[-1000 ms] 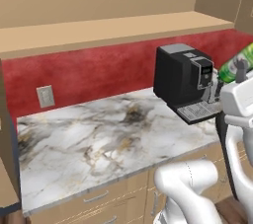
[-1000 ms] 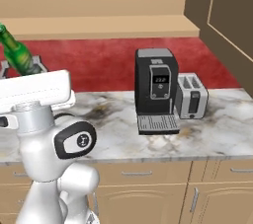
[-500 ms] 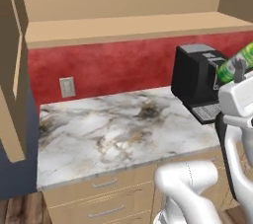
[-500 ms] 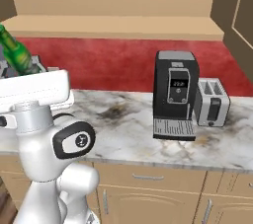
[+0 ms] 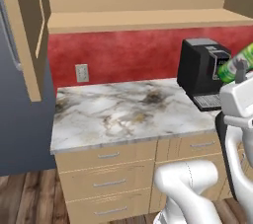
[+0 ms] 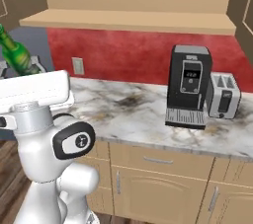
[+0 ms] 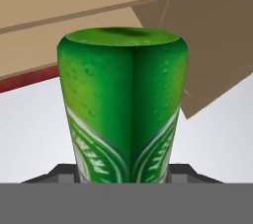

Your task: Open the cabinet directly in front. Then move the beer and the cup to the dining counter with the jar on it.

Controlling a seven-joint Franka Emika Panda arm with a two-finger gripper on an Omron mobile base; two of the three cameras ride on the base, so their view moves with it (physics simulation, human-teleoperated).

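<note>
Cabinet (image 5: 34, 30) directly ahead is seen standing open, its tan door swung out at the left of the left base view; that step is judged done.

Beer (image 7: 123, 109) is seen gripped in the gripper (image 7: 123, 176), jaws clamped on the green bottle's body with the dark fingertips just showing at either side of it. In the right base view the bottle (image 6: 17, 53) is carried tilted above the arm, neck up and to the left; in the left base view its body (image 5: 237, 65) is seen at the right edge, beside the coffee machine (image 5: 202, 72).

Judged state: bottle lifted out and in transit. Left to do: delivery to the dining counter, then the fetching of the cup.

Writing: white curved lettering on the bottle's label, partly legible as "PREM"; the rest is too cropped to be read. Coffee machine display (image 6: 191, 76) is too small to be read.
</note>
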